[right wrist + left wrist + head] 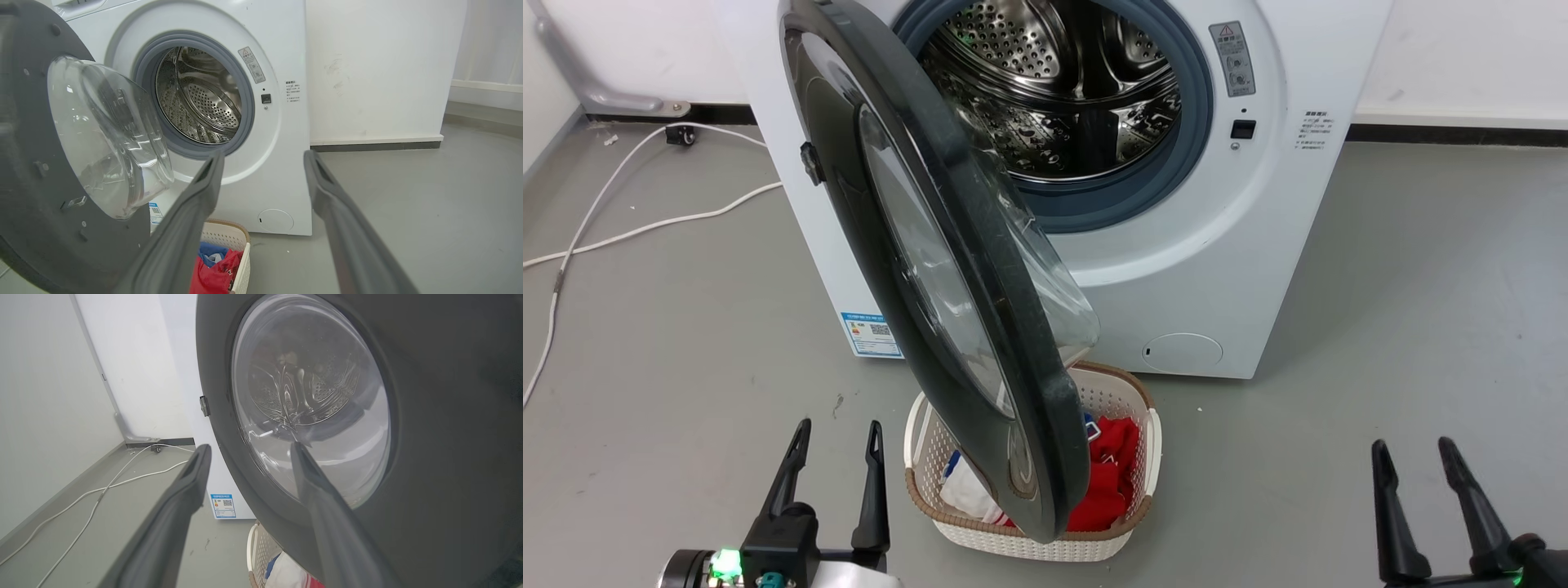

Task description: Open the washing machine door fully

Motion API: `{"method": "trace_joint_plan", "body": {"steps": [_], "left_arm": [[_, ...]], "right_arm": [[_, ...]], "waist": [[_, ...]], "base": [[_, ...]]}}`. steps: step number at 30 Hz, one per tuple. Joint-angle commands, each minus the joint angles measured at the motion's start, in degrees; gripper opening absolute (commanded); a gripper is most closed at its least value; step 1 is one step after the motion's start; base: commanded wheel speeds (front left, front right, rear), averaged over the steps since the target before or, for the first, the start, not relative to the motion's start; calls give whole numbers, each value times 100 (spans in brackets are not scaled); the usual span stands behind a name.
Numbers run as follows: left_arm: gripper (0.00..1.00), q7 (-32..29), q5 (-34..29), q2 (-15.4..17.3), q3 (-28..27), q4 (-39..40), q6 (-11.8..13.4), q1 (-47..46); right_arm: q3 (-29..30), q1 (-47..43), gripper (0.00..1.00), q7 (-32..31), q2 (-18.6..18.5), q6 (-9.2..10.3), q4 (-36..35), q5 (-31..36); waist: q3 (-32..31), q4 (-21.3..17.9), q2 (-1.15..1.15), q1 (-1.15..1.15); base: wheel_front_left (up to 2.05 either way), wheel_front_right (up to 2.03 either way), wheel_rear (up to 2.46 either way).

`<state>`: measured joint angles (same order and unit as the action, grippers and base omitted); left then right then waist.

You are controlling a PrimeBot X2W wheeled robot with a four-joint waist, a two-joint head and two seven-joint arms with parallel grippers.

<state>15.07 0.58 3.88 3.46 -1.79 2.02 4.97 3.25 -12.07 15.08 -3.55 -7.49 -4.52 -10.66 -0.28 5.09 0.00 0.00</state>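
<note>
Washing machine door (931, 261) is hanging partway open in the middle of the head view, swung out from the left side of the washing machine (1241, 269), with its free edge pointing down toward the camera. Its lower end is sitting over a white laundry basket (1029, 545) on the floor, and red clothes (1107, 482) are showing inside. The steel drum (1062, 90) is showing at the top centre. The left gripper (840, 429) is hovering at the lower left, fingers spread wide and gripping nothing, just left of the door's bottom edge and not touching it there. In the left wrist view it's facing the door's outer glass. The right gripper (1411, 445) is sitting at the lower right, also spread and empty, well apart from the door
</note>
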Motion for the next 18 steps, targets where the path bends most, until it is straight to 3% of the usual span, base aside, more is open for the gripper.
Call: {"method": "trace_joint_plan", "body": {"steps": [1, 12, 18], "left_arm": [[100, 16, -21, 20, 0, 16, 10, 64], [100, 16, 19, 0, -2, -37, 47, 69], [100, 16, -93, 83, -150, 203, 225, -133]], "right_arm": [[-61, -101, 100, 12, 33, -1, -25, 95], [-188, -157, 100, 12, 74, -1, 105, 268], [-218, -154, 100, 12, 75, -1, 170, 279]], "waist": [[-7, -4, 0, 0], [-8, 32, 0, 0], [-18, 48, 0, 0]], "base": [[0, 0, 0], [0, 0, 0], [0, 0, 0]]}}
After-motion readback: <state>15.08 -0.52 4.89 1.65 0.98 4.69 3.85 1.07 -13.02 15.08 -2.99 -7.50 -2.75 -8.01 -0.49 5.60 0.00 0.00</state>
